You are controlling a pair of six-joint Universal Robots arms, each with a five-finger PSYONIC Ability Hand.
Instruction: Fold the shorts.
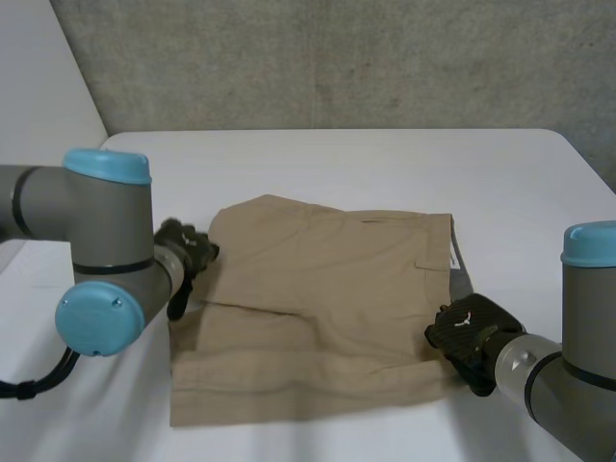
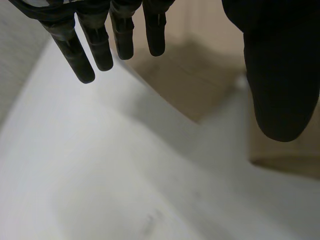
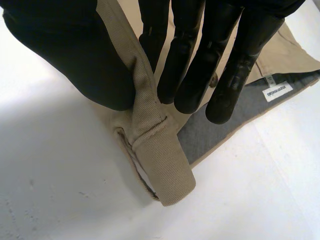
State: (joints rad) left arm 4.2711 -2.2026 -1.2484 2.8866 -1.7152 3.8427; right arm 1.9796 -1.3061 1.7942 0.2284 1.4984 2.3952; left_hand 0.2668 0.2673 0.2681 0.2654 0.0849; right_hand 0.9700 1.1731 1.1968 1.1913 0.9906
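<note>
Your shorts (image 1: 318,298) lie flat on the table (image 1: 385,164); the right hand (image 1: 469,327) pinches the waistband corner (image 3: 160,160) against its thumb; the left hand (image 1: 185,252) hangs relaxed beside the leg hem, gripping nothing; lift with 1 hand only and the fold may skew.

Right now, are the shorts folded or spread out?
Spread out: the shorts lie flat on the table, not folded; only the waistband corner is lifted, pinched by the right hand.
</note>
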